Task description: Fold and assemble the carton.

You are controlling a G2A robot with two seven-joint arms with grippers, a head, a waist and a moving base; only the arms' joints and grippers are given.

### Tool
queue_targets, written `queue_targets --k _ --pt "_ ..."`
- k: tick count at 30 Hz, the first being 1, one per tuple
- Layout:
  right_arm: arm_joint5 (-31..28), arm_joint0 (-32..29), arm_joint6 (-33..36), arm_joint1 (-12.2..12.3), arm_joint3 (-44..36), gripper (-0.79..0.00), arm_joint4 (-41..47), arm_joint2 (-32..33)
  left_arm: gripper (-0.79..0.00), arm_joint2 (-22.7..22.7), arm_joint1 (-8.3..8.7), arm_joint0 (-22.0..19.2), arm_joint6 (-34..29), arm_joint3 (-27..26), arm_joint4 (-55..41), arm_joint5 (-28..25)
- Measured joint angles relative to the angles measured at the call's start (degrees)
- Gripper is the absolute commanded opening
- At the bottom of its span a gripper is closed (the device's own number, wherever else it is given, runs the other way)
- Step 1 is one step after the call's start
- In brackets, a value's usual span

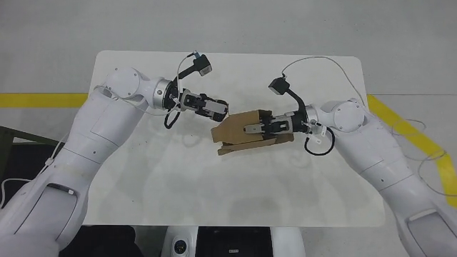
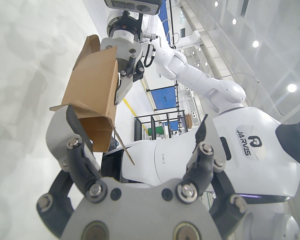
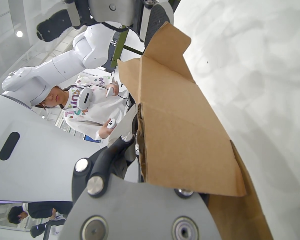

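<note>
Chiefly, the risk lies in the single hold. The right gripper (image 1: 255, 126) has its fingers (image 3: 127, 126) clamped on one wall of the carton (image 1: 239, 135), so a push on the far end could twist the half-opened tube flat again or slide the cardboard out of that pinch. The left gripper (image 1: 220, 109) has its fingers (image 2: 73, 123) spread wide, one of them just beside an end flap (image 3: 170, 46). If it presses away from the crease, the flap may buckle or tear rather than fold inward. The carton is near the middle of the bench (image 1: 143, 185), its open end turned toward the left arm. It does not rest on the bench but hangs well above it. Both arms reach in from opposite sides, with the grippers facing each other along the carton's length.
</note>
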Motion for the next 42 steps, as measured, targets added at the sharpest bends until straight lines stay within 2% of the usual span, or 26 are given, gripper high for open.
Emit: queue_targets --k 14,26,42 --pt "-0.48 2.39 -0.48 -0.73 1.53 -0.785 0.93 -2.73 0.000 0.26 -0.29 -0.31 -0.03 -0.13 0.20 0.02" --pt "-3.37 3.19 -3.37 -0.59 4.88 -0.785 1.40 -1.04 0.000 -0.54 0.12 0.21 0.19 -0.93 1.27 -0.19" --pt "-5.48 2.95 -8.26 -1.70 6.13 -0.785 -0.84 0.76 0.000 1.12 -0.60 0.97 -0.39 -1.74 0.04 0.39"
